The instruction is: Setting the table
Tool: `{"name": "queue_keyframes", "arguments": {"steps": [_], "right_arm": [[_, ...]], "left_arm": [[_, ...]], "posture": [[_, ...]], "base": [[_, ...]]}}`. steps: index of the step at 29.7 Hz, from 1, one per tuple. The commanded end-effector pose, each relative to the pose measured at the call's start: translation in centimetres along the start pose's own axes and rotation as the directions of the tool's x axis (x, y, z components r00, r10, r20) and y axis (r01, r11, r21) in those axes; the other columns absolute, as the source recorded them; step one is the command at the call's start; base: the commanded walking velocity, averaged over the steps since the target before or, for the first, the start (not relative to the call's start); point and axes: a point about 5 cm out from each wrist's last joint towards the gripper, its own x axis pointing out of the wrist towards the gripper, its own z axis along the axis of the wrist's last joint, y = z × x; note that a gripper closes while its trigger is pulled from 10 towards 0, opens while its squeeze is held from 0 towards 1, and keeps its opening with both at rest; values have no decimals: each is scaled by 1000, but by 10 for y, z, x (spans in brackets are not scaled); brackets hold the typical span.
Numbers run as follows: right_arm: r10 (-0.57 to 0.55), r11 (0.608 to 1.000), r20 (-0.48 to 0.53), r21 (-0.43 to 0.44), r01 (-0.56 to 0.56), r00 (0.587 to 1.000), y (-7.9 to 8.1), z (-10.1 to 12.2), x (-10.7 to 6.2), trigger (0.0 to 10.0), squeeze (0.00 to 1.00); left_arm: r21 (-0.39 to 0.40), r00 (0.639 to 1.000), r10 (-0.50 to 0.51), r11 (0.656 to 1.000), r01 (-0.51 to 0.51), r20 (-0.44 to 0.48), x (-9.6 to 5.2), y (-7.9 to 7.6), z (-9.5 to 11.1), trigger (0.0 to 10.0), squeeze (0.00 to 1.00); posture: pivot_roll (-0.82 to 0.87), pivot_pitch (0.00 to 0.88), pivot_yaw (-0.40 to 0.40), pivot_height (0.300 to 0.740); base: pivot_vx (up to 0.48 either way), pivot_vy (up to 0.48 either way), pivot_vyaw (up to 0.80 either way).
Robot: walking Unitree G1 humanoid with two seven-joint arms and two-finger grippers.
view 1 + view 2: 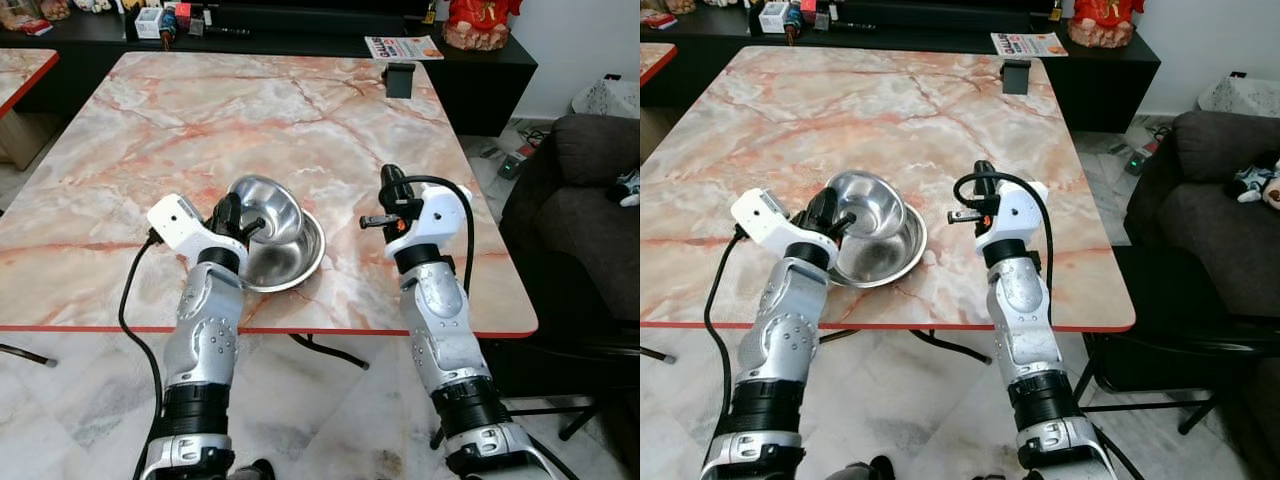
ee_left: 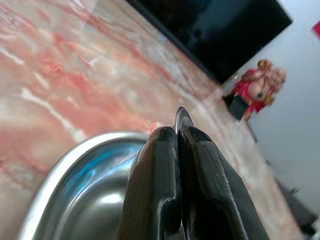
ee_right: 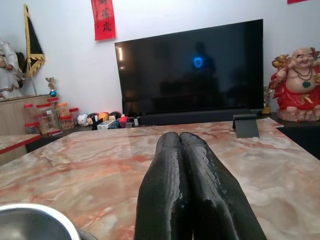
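Left gripper (image 1: 243, 226) pinched the rim of a tilted steel bowl (image 1: 265, 208), held above a second bowl (image 1: 290, 258) near the marble table's (image 1: 250, 110) front edge; pinch point partly hidden; right gripper (image 1: 391, 181), fingers together, held nothing beside them.

The marble-patterned table (image 1: 250, 110), pink and cream with a red edge, carries a shallow steel bowl (image 1: 295, 262) near its front edge, lying just below and beside the left gripper (image 1: 247, 226) fingers, well off to the side of the right gripper (image 1: 390, 180) fingers. A second steel bowl (image 1: 262, 203) is held tilted above the first, its rim pinched between the left fingers. Far beyond both sets of fingertips, a small black stand (image 1: 399, 79) rests at the table's far edge.
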Motion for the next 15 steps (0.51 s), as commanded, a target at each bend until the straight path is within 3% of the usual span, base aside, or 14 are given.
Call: {"name": "queue_keyframes", "arguments": {"steps": [1, 15], "right_arm": [[0, 1000, 13, 6, 0, 1000, 0, 4, 0, 10000, 0], [-4, 1000, 16, 9, 3, 1000, -1, 5, -1, 10000, 0]], "left_arm": [[22, 1000, -12, 1000, 12, 0, -4, -5, 2, 10000, 0], [22, 999, -21, 1000, 22, -43, -3, -9, -8, 10000, 0]], "posture": [[6, 148, -56, 740], [-2, 151, -66, 740]], "base": [[0, 0, 0], [0, 0, 0]]}}
